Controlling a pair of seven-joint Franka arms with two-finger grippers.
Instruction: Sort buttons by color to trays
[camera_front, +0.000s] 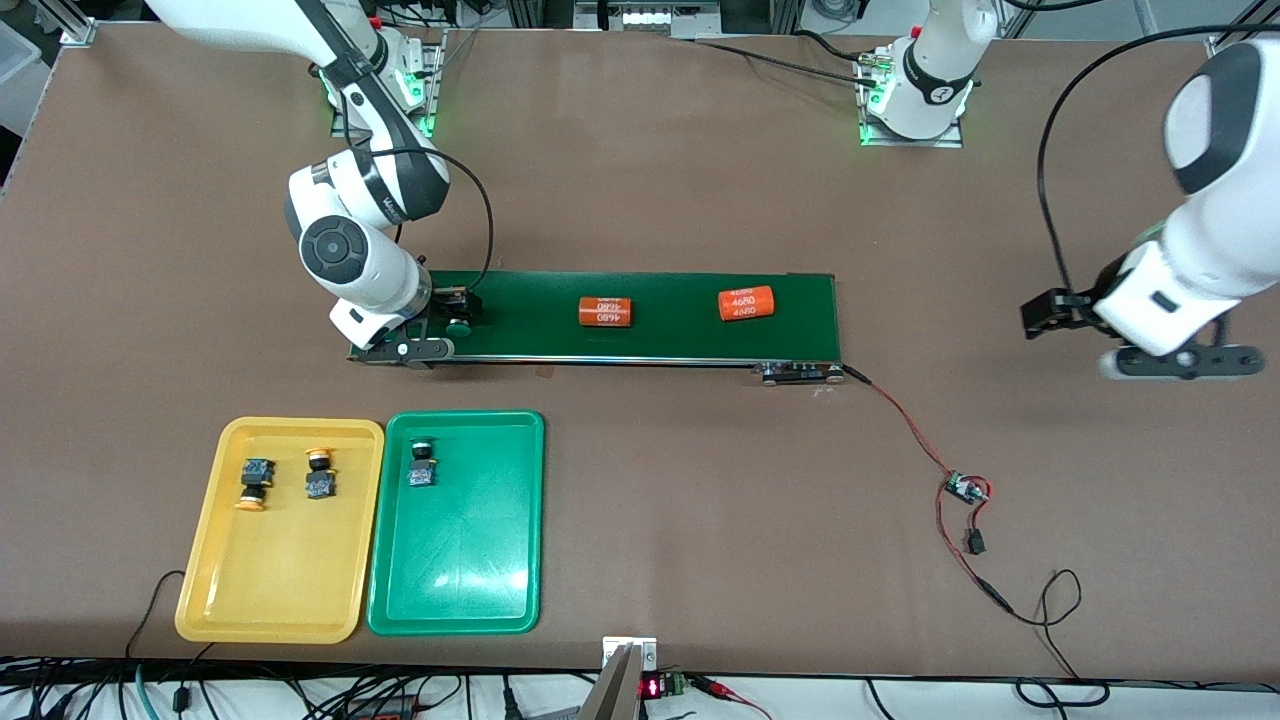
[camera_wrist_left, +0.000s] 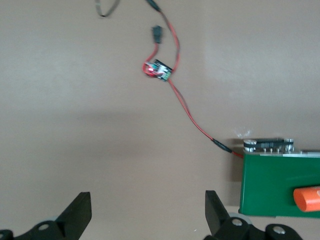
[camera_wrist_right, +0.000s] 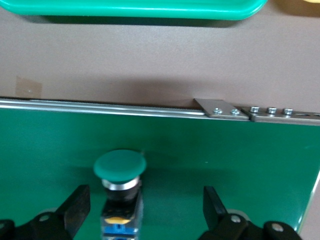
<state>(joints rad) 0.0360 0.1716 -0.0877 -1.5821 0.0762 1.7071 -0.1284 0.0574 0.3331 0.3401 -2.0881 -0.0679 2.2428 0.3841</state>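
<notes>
A green-capped button (camera_wrist_right: 120, 167) lies on its side on the dark-green belt (camera_front: 680, 330), at the right arm's end. My right gripper (camera_wrist_right: 145, 210) is open around it. The button sits close to one finger (camera_wrist_right: 77, 205), and neither finger touches it. From the front the same button (camera_front: 459, 326) shows beside my right gripper (camera_front: 425, 342). The yellow tray (camera_front: 280, 590) holds two yellow-capped buttons (camera_front: 255, 483) (camera_front: 320, 473). The green tray (camera_front: 460, 570) holds one green-capped button (camera_front: 422, 465). My left gripper (camera_front: 1185, 362) (camera_wrist_left: 147, 212) moves open over bare table at the left arm's end.
Two orange labelled cylinders (camera_front: 606, 312) (camera_front: 747, 302) lie on the belt. A red wire runs from the belt's motor end (camera_front: 800, 373) to a small circuit board (camera_front: 966, 489) on the table. The green tray's rim (camera_wrist_right: 135, 10) shows near the belt's edge.
</notes>
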